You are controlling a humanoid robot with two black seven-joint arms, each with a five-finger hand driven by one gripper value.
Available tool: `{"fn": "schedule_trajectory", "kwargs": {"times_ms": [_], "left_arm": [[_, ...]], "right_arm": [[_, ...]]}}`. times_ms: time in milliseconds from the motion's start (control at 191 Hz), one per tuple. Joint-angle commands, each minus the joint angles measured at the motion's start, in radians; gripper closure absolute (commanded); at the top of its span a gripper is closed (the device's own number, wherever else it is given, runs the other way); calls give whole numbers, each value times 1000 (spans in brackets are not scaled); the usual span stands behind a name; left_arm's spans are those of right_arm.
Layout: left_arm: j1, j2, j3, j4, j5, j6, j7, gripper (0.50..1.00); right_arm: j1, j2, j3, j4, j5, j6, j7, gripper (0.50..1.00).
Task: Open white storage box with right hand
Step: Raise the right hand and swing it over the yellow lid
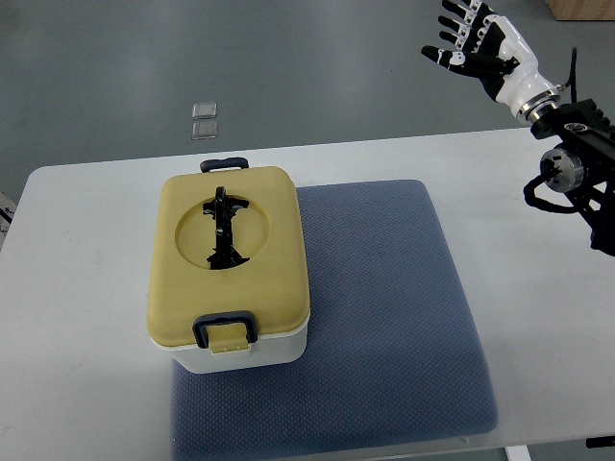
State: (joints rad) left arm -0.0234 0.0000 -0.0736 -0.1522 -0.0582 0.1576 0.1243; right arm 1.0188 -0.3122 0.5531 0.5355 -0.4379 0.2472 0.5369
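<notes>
Overhead, right hand [478, 46] splayed, empty.

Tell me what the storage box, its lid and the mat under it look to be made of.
The storage box body looks like smooth white moulded plastic. Its lid seems matte mustard-yellow plastic, with a black folding handle and dark latches. The mat looks like blue-grey woven or foam-backed fabric, judging by its fine dotted texture.

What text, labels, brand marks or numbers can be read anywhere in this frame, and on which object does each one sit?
None readable.
Storage box: yellow lid and white base show no print.
Blue mat: plain, no label.
Right robot hand: no legible marking.
Two small clear squares on the floor beyond the table: too small to tell if they carry text.
</notes>
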Motion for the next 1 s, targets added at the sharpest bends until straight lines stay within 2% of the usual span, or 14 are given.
{"fn": "schedule_trajectory", "kwargs": {"times_ms": [0,183,456,623,843,995], "left_arm": [[0,0,0,0,0,0,0,500],[-1,0,0,0,0,0,0,500],[0,0,0,0,0,0,0,500],[-1,0,0,0,0,0,0,500],[0,0,0,-1,0,0,0,500],[-1,0,0,0,0,0,0,500]], "right_arm": [[69,-5,-15,14,-120,47,2,570],[216,-15,-117,77,-314,104,5,570],[395,5,-292,123,-654,107,11,570],[457,34,-344,204,-828,121,31,570],[504,97,-418,268,-926,121,46,572],[544,105,-464,376,-986,122,58,576]]}}
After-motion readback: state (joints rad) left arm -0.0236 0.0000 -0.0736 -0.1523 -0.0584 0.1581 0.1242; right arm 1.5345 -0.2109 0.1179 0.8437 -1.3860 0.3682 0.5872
